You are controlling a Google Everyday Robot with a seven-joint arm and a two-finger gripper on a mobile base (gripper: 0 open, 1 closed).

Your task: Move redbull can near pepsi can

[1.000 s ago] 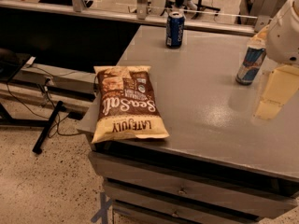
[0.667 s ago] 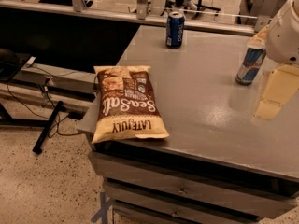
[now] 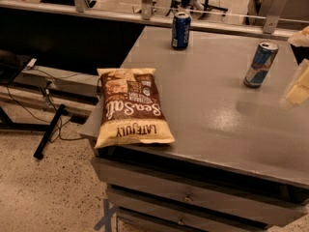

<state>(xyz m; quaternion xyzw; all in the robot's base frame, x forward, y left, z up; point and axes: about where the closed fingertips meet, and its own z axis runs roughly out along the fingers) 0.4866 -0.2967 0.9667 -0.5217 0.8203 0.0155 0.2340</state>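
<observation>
The redbull can, slim with silver and light blue panels, stands on the right part of the grey table, leaning slightly. The pepsi can, dark blue with white lettering, stands upright near the table's far edge, well to the left of and behind the redbull can. My gripper shows as cream-coloured parts at the right edge of the view, to the right of the redbull can and apart from it. Most of it is cut off by the frame.
A brown-and-yellow chip bag lies flat at the table's front left corner. Drawers sit under the front edge. A rail with posts runs behind the table. Dark stands and cables are on the floor at left.
My gripper has drawn back to the right, away from the redbull can, which now shows whole. The cans and the chip bag have not moved.
</observation>
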